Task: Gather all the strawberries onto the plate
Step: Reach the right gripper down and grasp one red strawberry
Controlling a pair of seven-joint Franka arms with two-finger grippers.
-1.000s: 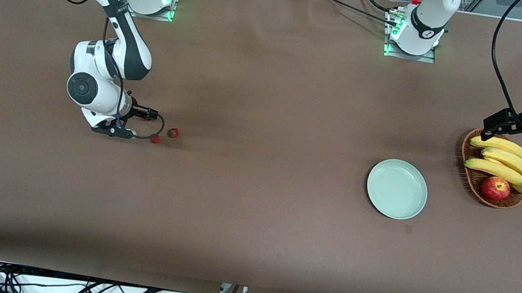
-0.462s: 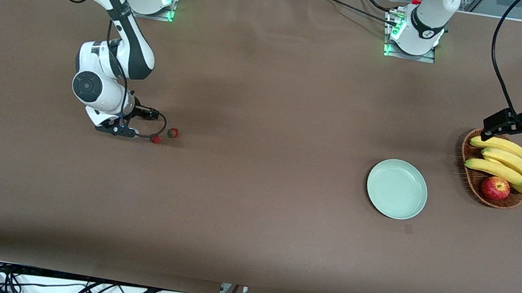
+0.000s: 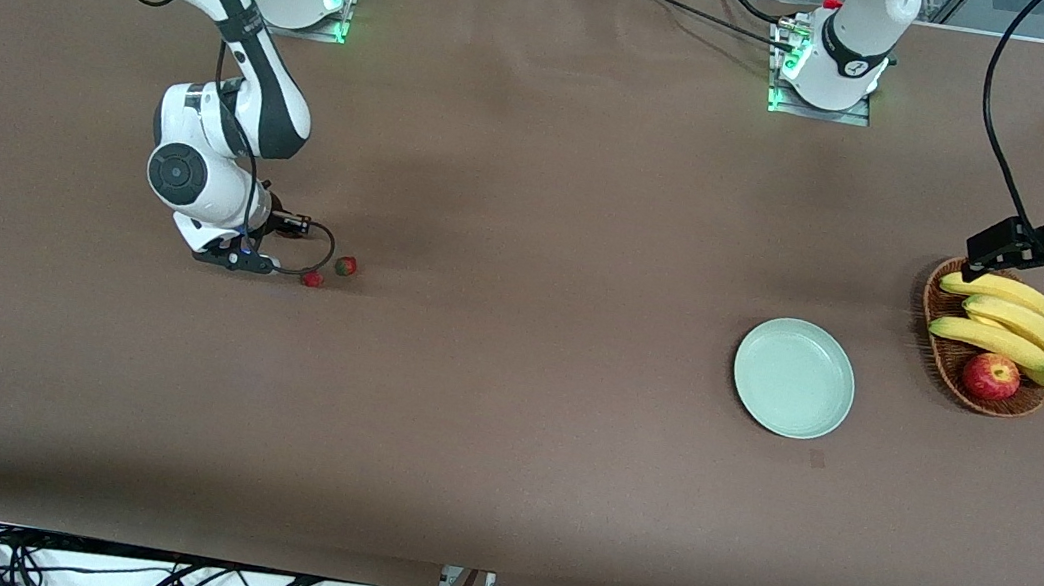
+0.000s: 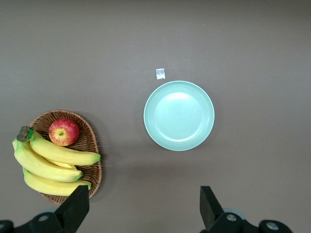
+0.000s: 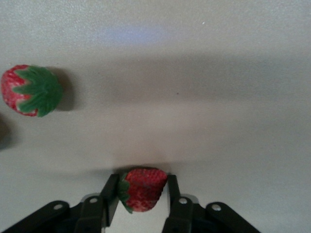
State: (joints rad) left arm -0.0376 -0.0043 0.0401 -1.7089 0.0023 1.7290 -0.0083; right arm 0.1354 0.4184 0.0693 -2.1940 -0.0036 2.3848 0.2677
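— Do we find any words, brands or numbers to read anywhere?
— No. We see only a small pale scrap point(image 4: 160, 73) lying just beside the plate point(image 4: 179, 115), with no legible marks.

A brown wicker basket point(image 3: 940, 356) is shown on the brown surface point(image 3: 504, 432) at the left arm's end, holding a bunch of bananas point(image 3: 1007, 322) and a red apple point(image 3: 990, 376). A small scrap point(image 4: 160, 73) is seen lying near it.
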